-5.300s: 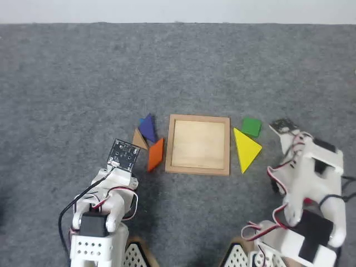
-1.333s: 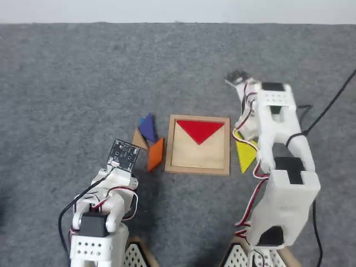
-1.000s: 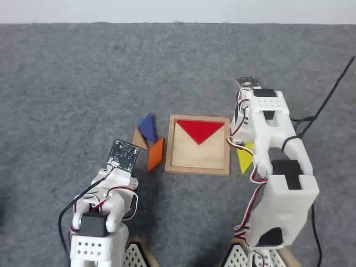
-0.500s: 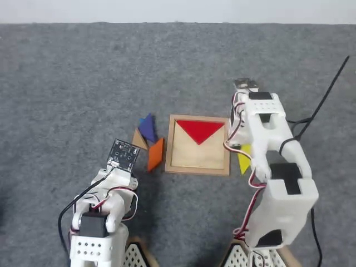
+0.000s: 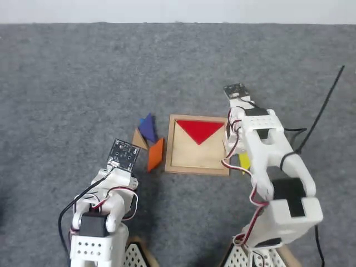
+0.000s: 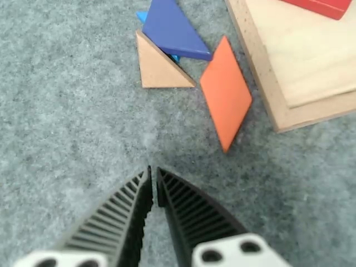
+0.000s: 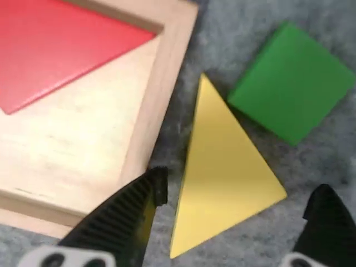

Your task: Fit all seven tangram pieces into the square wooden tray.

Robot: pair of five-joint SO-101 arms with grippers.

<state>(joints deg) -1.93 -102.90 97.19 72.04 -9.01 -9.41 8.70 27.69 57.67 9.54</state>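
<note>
The right pincer (image 7: 240, 192) is held wide open and empty, straddling the yellow triangle (image 7: 217, 150). That piece lies flat on the counter (image 5: 83, 72) just beside the tray (image 7: 158, 94), at its 3 o'clock side, with the green square (image 7: 292, 83) close to its tip.

For a clean grasp, one finger would best be lowered into the narrow gap between tray rim and triangle without the rim being caught. The piece should then be squeezed across its edges and kept level.

The left pincer (image 6: 153, 173) is closed on nothing at the tray's 8 o'clock, near the orange parallelogram (image 6: 225, 105), tan triangle (image 6: 158, 69) and blue triangle (image 6: 175, 30).

Compared with the earliest frame, the red triangle (image 5: 199, 131) is now seated in the tray's 12 o'clock half, which was bare then. The right arm has been brought from 4 o'clock to above the yellow piece, while the left arm is unmoved.
</note>
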